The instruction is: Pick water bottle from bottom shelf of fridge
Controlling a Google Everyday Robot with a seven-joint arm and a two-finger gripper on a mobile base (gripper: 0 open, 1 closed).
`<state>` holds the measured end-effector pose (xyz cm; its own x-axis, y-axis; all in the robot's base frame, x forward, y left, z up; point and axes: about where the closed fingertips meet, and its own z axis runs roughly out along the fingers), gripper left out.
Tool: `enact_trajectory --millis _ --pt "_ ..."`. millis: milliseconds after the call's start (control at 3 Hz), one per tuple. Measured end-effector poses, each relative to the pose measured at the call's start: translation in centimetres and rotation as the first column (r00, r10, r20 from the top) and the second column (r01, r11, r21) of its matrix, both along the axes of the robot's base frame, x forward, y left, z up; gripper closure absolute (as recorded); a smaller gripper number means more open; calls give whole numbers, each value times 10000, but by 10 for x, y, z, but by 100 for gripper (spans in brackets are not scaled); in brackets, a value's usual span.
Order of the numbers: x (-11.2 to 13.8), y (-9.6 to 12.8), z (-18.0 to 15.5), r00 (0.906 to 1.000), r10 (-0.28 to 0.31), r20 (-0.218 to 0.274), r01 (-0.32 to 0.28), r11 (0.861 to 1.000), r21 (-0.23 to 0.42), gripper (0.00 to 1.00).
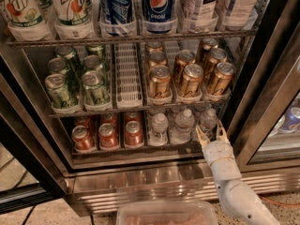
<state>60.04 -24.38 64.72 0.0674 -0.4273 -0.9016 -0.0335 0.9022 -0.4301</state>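
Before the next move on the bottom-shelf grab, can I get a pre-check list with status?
1. Access: ok. The fridge front is open to the shelves.
2. Target visible: ok. The water bottle stands upright at the right end of the bottom shelf, cap on.
3. Gripper ready: ok. The gripper is closing, at the shelf's front edge, with its fingers on either side of that bottle.
4. Bottle between the jaws: ok. The gripper is around it.
5. Side clearance: cannot tell. The neighbouring bottle stands close on the left.
6. Depth gap to the bottle: cannot tell.

"Pepsi" on blue top-shelf bottle (158, 4); apparently "7UP" on green-labelled bottles (70, 7).
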Motion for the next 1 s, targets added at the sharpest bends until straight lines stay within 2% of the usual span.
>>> enact_trajectory --millis 333,667,1000 --pt "0 0 0 10000 0 0 0 10000 0 94" --pt "0 0 0 10000 1 0 -1 10000 0 100" --pt "0 0 4 10000 3 1 -3 10000 3 100"
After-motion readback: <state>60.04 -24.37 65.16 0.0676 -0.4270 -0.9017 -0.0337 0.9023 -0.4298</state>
